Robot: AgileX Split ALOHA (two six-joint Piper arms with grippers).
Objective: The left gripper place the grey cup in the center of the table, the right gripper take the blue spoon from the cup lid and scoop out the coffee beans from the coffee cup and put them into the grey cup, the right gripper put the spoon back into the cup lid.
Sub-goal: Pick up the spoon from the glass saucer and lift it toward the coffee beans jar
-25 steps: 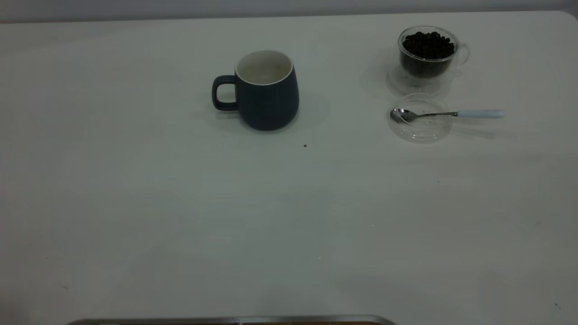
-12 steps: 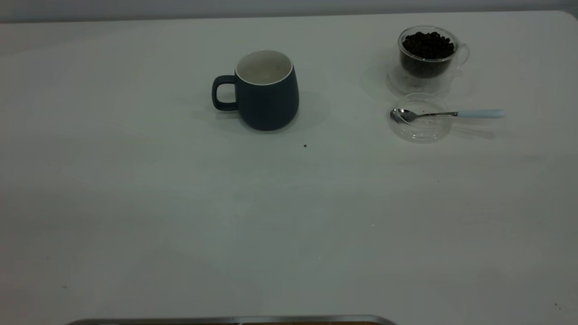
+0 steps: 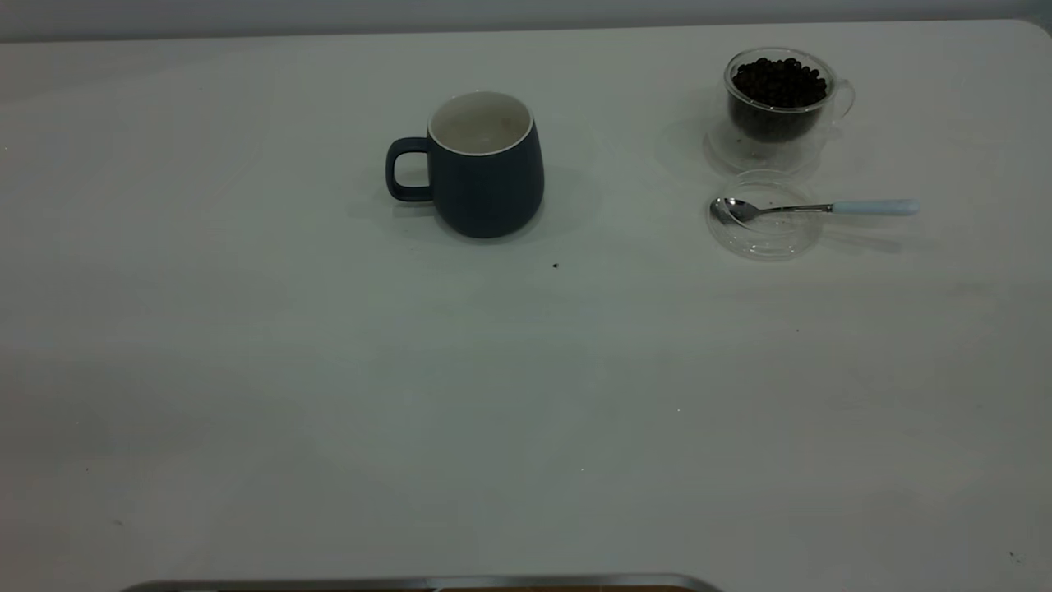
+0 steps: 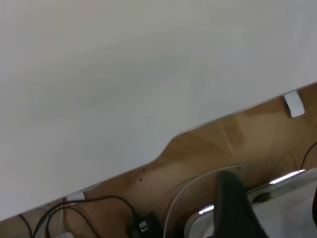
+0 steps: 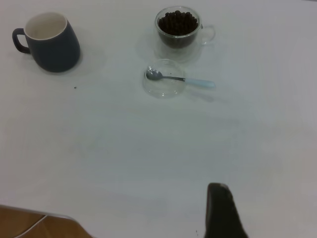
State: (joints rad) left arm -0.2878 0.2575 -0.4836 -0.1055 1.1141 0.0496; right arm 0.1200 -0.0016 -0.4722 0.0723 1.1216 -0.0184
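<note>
grey cup (image 3: 486,164) stands upright near bench's back edge, handle at 9 o'clock | blue spoon (image 3: 809,209) lies on cup lid (image 3: 764,234), coffee cup (image 3: 779,103) just past it at 12 | both pincers' grip: cannot tell | risk: spoon's thin handle could slip, beans spill

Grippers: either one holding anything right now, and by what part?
Nothing is held. The spoon lies across the lid; the mug and bean cup stand untouched.

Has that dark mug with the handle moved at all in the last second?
No. The grey cup sits in the same spot, at the same distance from the dark speck on the table.
</note>
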